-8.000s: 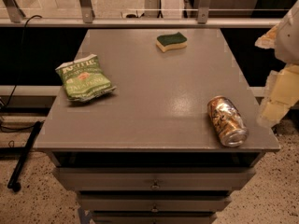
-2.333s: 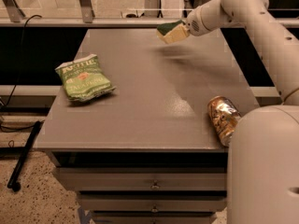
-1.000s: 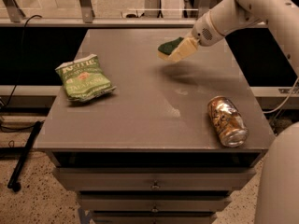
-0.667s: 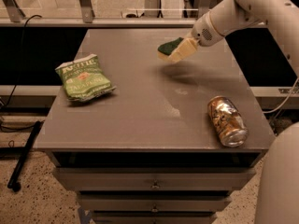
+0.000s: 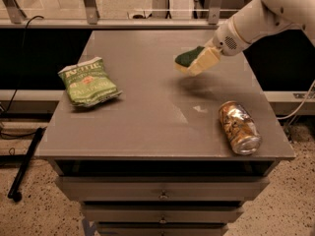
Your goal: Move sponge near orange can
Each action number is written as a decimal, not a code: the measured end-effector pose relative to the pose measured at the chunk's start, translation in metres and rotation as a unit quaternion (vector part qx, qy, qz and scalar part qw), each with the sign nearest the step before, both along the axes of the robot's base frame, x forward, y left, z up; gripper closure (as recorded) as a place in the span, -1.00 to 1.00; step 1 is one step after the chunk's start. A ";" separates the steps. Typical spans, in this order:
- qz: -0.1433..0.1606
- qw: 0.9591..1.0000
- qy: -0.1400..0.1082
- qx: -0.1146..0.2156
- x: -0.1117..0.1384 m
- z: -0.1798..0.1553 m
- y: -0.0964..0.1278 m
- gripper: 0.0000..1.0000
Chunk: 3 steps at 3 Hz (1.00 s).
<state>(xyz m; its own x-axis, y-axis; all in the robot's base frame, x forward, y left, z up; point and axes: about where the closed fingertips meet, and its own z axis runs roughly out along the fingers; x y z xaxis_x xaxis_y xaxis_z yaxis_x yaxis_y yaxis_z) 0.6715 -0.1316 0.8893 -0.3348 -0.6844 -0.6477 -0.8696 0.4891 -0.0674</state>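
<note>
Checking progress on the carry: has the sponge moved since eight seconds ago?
Yes. The sponge, held in the gripper above the table, has left the table's far edge and come forward and right, toward the orange can.

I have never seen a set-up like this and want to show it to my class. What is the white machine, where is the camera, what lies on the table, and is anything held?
The white shape coming in from the upper right is a robot's arm. At its end is the gripper, a two-finger clamp, shut on the sponge, which is dark green over pale yellow. The sponge hangs above the grey table, not touching it; its shadow shows underneath. There is one picture, from a camera looking down on the table from its front; where it is mounted cannot be told. On the table lie a green chip bag at the left and an orange can on its side near the right front corner, apart from the sponge.
</note>
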 end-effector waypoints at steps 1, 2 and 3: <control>-0.017 1.000 0.015 -0.008 -0.028 -0.004 -0.016 1.00; -0.035 0.999 0.036 -0.012 -0.049 -0.016 -0.024 1.00; -0.064 0.996 0.062 -0.016 -0.074 -0.028 -0.034 1.00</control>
<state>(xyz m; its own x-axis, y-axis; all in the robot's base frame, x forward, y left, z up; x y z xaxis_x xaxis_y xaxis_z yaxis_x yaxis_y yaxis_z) 0.5975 -0.1660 0.8611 -0.4974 -0.6507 -0.5737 -0.8025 0.5964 0.0194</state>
